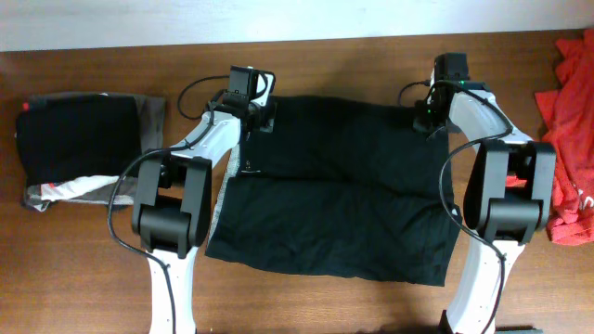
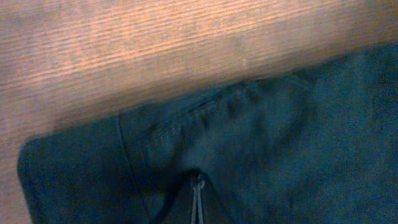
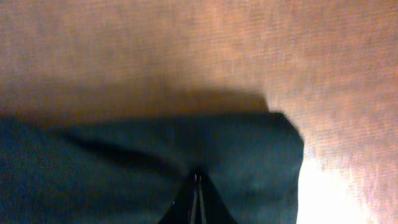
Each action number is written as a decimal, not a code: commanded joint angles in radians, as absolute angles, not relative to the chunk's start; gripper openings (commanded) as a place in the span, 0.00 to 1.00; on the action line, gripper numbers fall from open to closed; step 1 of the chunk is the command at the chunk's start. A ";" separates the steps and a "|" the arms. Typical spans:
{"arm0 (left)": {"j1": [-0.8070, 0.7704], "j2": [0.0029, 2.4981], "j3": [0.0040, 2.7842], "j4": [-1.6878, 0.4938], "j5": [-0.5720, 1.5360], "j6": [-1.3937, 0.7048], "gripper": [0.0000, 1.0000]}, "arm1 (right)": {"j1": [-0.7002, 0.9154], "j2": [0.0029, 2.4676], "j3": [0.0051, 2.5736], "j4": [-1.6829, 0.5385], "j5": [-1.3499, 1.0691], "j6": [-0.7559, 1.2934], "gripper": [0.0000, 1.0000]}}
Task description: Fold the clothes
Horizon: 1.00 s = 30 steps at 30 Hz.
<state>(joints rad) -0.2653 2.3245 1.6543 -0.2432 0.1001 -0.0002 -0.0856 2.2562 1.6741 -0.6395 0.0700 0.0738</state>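
No legible text, brand, number or sign in any view. White speck (image 1: 249,172) on the black shirt (image 1: 343,186), by its left edge: too small to read. White patch (image 1: 585,200) on the red-orange garment (image 1: 564,139): unreadable.

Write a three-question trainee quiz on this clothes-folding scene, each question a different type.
1. True or false: the left gripper and right gripper are both shut on the far edge of the black shirt.
2. Where does the red-orange garment lie? A: on the right, apart from the shirt. B: under the shirt. C: in the left gripper.
3. Fill in: the folded stack on the left shows a ___ stripe.
Key: 1 true; 2 A; 3 white.
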 commanded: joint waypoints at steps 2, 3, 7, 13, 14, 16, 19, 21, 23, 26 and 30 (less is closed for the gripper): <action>-0.259 2.427 1.654 -0.162 0.080 0.017 0.00 | -0.086 2.383 1.665 -0.580 0.083 0.071 0.04; -0.258 2.441 1.654 -0.128 0.080 0.017 0.00 | -0.086 2.399 1.665 -0.560 0.082 0.071 0.04; -0.249 2.498 1.655 -0.015 0.078 0.016 0.00 | -0.086 2.448 1.665 -0.493 0.077 0.071 0.04; -0.213 2.571 1.658 0.170 0.077 0.016 0.00 | -0.086 2.475 1.665 -0.350 0.058 0.071 0.04; -0.208 2.576 1.658 0.192 0.078 0.015 0.00 | -0.086 2.475 1.666 -0.326 0.056 0.071 0.04; -0.197 2.583 1.658 0.241 0.078 0.014 0.00 | -0.086 2.475 1.666 -0.276 0.053 0.071 0.04; -0.184 2.584 1.671 0.280 0.082 0.015 0.03 | -0.086 2.473 1.671 -0.227 0.054 0.070 0.12; -0.179 2.577 1.708 0.261 0.083 0.016 0.04 | -0.087 2.459 1.689 -0.237 0.053 0.070 0.19; -0.177 2.550 1.762 0.215 0.083 0.016 0.04 | -0.086 2.429 1.717 -0.267 0.053 0.056 0.26; -0.178 2.463 1.842 0.118 0.086 0.016 0.11 | -0.087 2.347 1.786 -0.374 0.054 0.055 0.46; -0.178 2.294 1.912 -0.140 0.086 0.015 0.30 | -0.088 2.214 1.878 -0.611 0.054 0.061 0.70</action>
